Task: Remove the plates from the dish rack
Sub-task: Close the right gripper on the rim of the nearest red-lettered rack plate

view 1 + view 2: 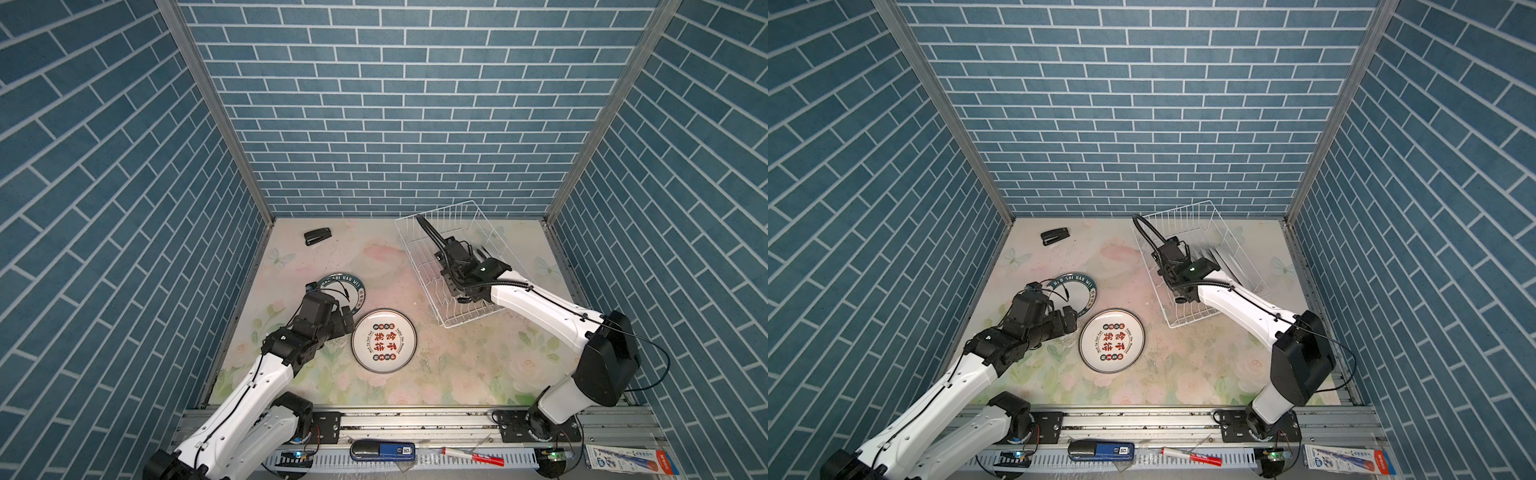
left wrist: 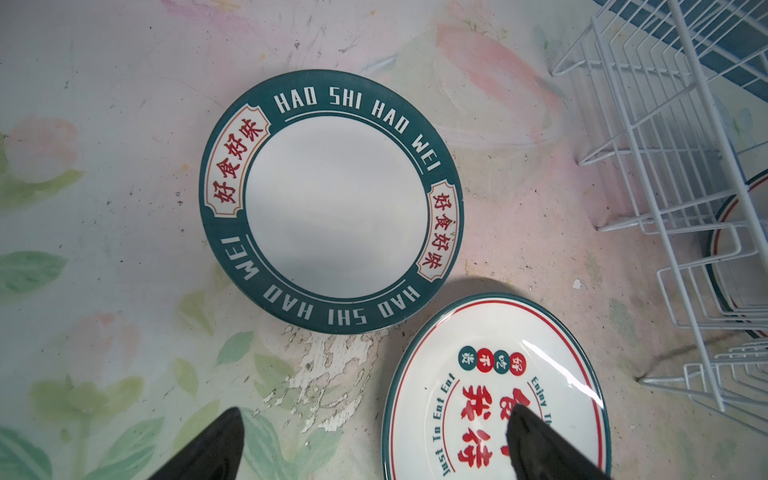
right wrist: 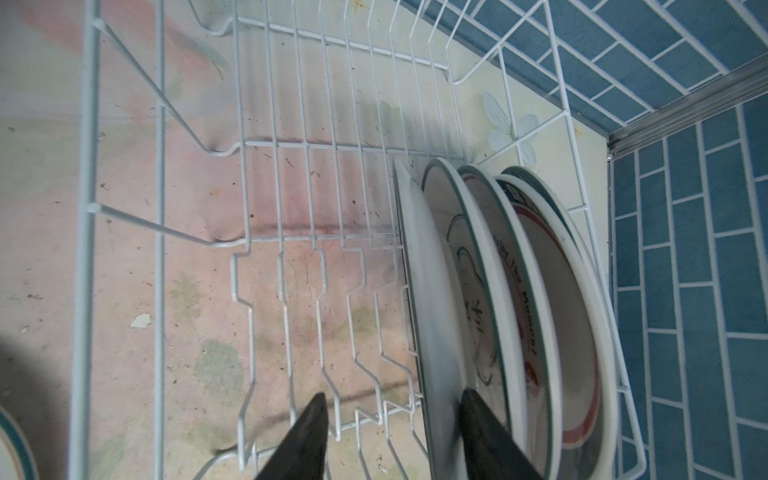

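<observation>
plate (image 3: 432, 291) edge-on in dish rack (image 3: 88, 145), right tool (image 3: 392, 395) astride

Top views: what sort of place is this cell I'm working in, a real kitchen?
Probably a staged robot test cell, not a real kitchen: brick-print wall panels on metal posts box in a floral table, and the arm bases are bolted to a front rail.

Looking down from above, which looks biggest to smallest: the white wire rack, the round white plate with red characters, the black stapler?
In a top view:
1. white wire dish rack
2. round white plate with red characters
3. black stapler, farther back, yet clearly smallest
</observation>
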You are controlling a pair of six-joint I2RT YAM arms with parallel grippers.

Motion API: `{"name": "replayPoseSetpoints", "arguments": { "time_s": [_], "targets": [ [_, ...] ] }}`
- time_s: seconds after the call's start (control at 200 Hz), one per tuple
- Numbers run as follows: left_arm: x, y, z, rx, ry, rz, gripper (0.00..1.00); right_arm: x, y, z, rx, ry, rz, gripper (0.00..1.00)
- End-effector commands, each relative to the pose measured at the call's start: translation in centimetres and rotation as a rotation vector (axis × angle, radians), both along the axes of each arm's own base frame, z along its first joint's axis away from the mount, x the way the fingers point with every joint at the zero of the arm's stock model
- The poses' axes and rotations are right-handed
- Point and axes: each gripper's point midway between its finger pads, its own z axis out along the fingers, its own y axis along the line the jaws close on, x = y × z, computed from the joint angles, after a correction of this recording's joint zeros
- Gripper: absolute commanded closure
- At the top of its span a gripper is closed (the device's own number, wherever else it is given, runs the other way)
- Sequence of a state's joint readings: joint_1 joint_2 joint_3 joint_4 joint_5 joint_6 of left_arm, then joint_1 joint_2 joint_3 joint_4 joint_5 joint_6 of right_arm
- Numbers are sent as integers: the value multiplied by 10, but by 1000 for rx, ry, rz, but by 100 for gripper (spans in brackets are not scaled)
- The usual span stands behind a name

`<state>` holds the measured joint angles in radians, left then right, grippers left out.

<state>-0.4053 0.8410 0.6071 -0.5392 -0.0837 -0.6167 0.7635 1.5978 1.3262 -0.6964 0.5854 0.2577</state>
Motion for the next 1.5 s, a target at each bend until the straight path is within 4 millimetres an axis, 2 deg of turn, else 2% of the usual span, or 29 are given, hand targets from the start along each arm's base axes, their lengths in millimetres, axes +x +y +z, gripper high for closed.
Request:
{"name": "replayPoseSetpoints", "arguments": {
  "time_s": [0.0, 0.32, 0.62, 0.985, 1.21, 1.495],
  "targets": [
    [4, -3, 4, -12, -21, -7, 1, -3, -20, -19, -93, 21, -59, 49],
    [9, -10, 8, -29, -22, -27, 1, 0, -28, -27, -163, 10, -87, 57],
    [10, -11, 11, -38, -29, -31, 1, 3, -37, -36, -241, -3, -114, 72],
    [11, -11, 9, -21, -10, -33, 1, 7, -39, -33, -268, -25, -118, 92],
    [11, -12, 11, -35, -16, -35, 1, 6, -38, -16, -272, -69, -107, 100],
    [11, -15, 10, -48, -16, -42, 1, 6, -24, 33, -282, -202, -75, 100]
  ]
}}
